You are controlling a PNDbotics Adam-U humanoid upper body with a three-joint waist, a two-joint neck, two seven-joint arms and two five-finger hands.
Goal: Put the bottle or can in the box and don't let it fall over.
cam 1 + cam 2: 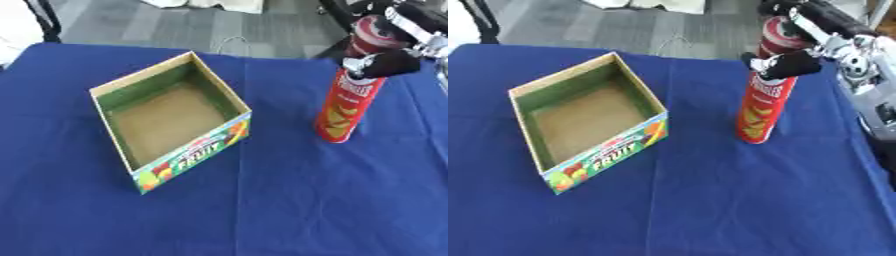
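the right hand point(791, 61) comes in from the upper right corner and has its black fingers curled round the upper part of a tall red can point(760, 107), just below the can's top, so it is clamped on the can. the left hand shows in neither view. the can stands upright on the table point(289, 210), its base touching the blue cloth, well to the right of the box point(171, 117). its label is red with white lettering running across it that is too blurred to read for certain, and yellow chip shapes near the bottom. the box is an open cardboard tray, brown inside with green inner walls, and sits skewed on the table; its near outer wall carries bright fruit pictures and the word "fruit".
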